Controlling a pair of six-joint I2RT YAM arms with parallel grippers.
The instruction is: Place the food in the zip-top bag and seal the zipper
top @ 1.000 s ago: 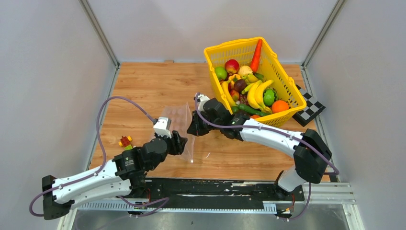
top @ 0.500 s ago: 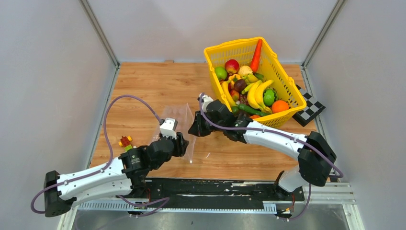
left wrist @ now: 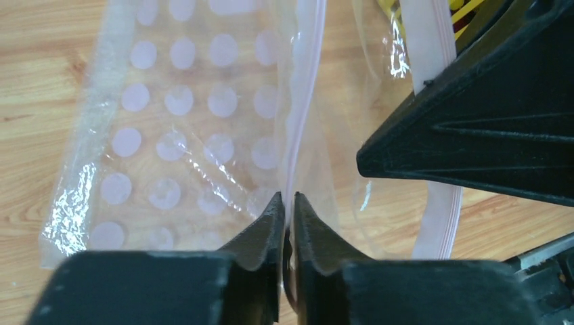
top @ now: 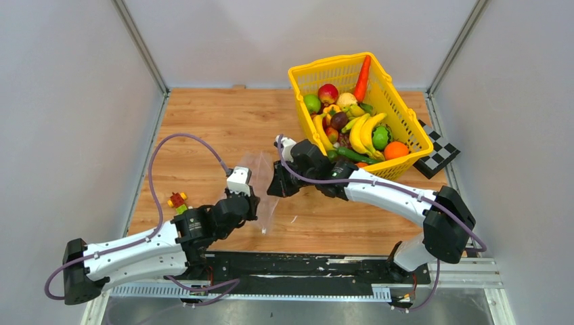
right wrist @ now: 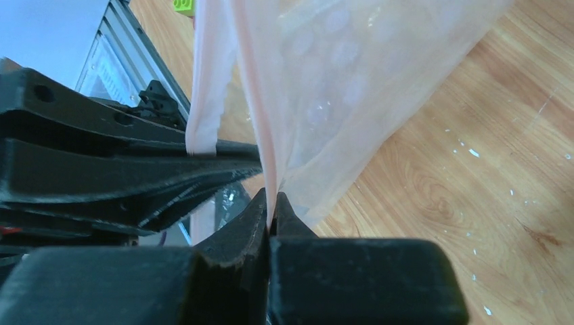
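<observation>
Now both claws hold the bag mouth

We see the left claw [left wrist: 287,200] has just nipped shut on one zipper [left wrist: 302,101] lip, w/ the right claw [right wrist: 271,198] pinching the other. The zip-top bag [left wrist: 176,122] hangs btwn them over the tabletop [top: 203,122]. The food [top: 362,132] is still in the basket [top: 399,166], so loading prob. comes next.

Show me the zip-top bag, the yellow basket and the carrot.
zip-top bag [left wrist: 183,128]: left wrist view, its dotted panel.
yellow basket [top: 399,101]: top external view, its right wall.
carrot [top: 363,78]: top external view, mid body.
</observation>
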